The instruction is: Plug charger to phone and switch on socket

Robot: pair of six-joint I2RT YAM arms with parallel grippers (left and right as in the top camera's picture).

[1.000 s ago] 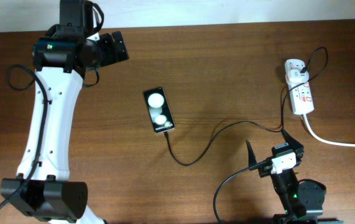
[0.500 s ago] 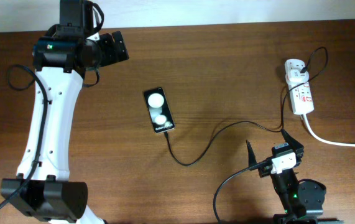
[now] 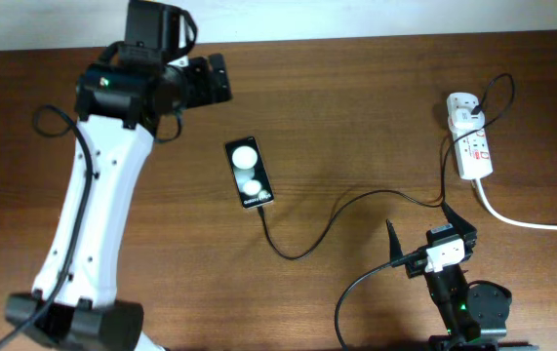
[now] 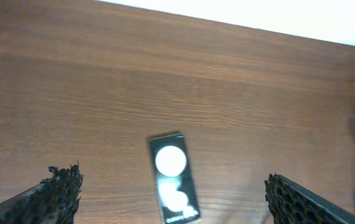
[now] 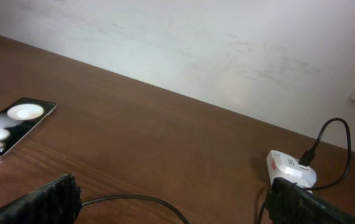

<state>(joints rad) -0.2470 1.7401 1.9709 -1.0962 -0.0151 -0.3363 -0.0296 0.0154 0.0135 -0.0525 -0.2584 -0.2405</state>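
- Phone [image 3: 249, 174]: laid flat on the wooden table [image 3: 356, 97], left of centre, the two white round patches facing up and the lettered end turned toward the front edge.
- Charger [image 3: 356, 198]: the thin black cable is traced from the plug block on the socket [image 3: 471, 136], down past the strip, leftward across the table, through a loop, and up to the lettered end of the phone. The tip is seen against that end; whether it is seated cannot be told.
- Socket: set at the far right of the table, with a thick white cord [image 3: 522, 219] led off to the right edge. The switch position cannot be read.
- Left gripper [image 3: 212, 81]: held above the table, beyond and left of the phone. In the wrist view its fingers [image 4: 62, 190] are spread wide, nothing gripped, with the phone framed below between them.
- Right gripper [image 3: 422, 226]: held low near the front edge, beside the cable run. Its fingers [image 5: 46, 199] are wide apart, nothing held.
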